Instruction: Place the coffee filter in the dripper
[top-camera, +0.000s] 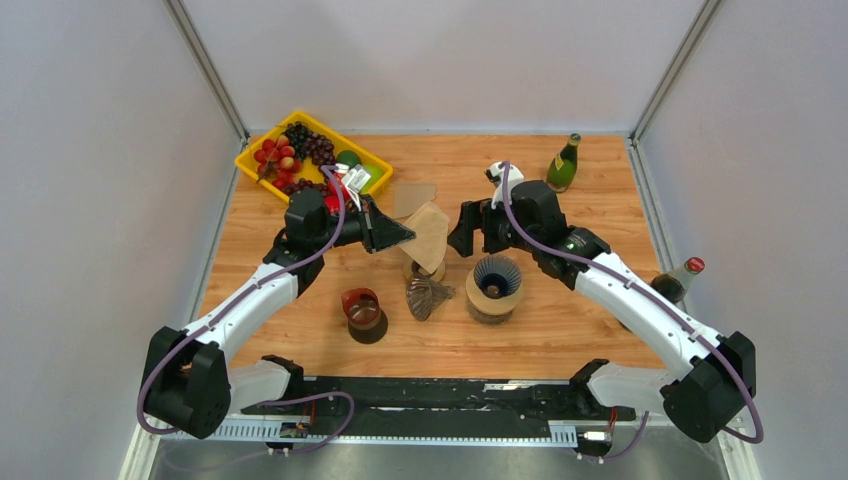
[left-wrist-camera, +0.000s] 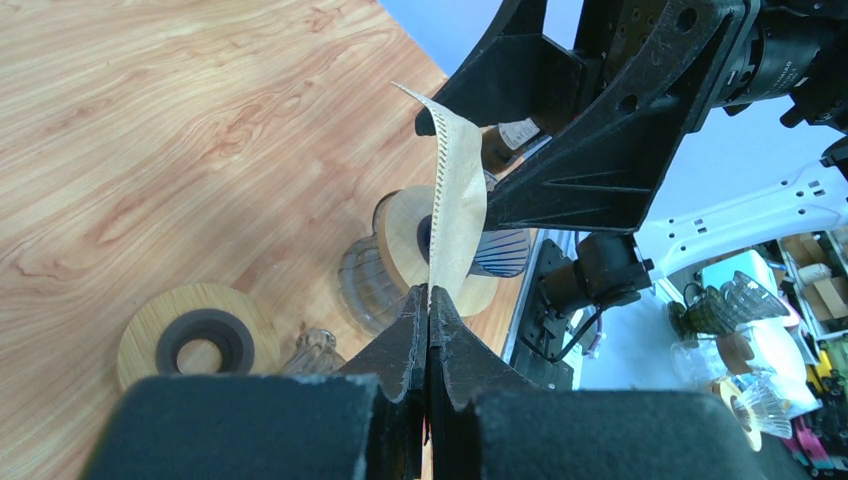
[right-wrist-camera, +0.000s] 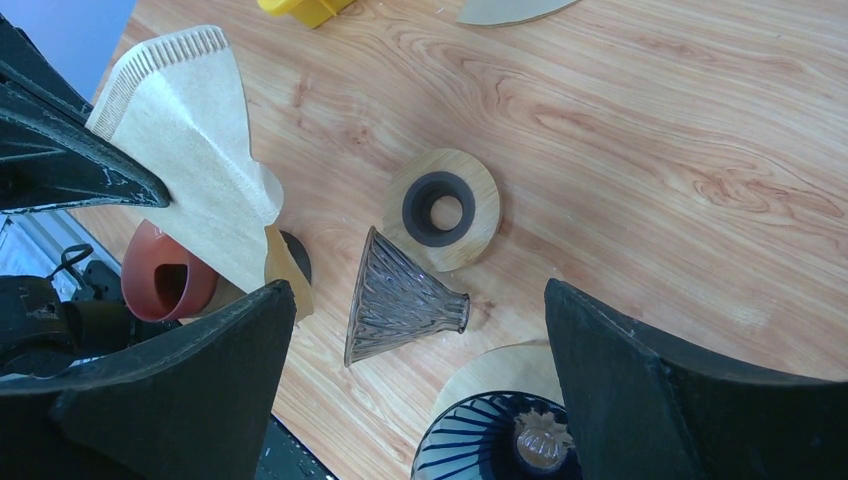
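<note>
Nearest the bases, the blue ribbed dripper (top-camera: 494, 285) on a wooden collar stands upright on a glass carafe, with no paper in it. Just beyond, the brown paper coffee filter (top-camera: 430, 235) is held aloft, pinched at one edge by the clenched left claw (top-camera: 405, 235); the right claw (top-camera: 462, 228) is spread wide beside it, grasping nothing. Transport is judged to be in hand. The filter is seen folded flat, its long axis running far to near, crimped edge farthest. Opening and lowering narrow end down are called for.
</note>
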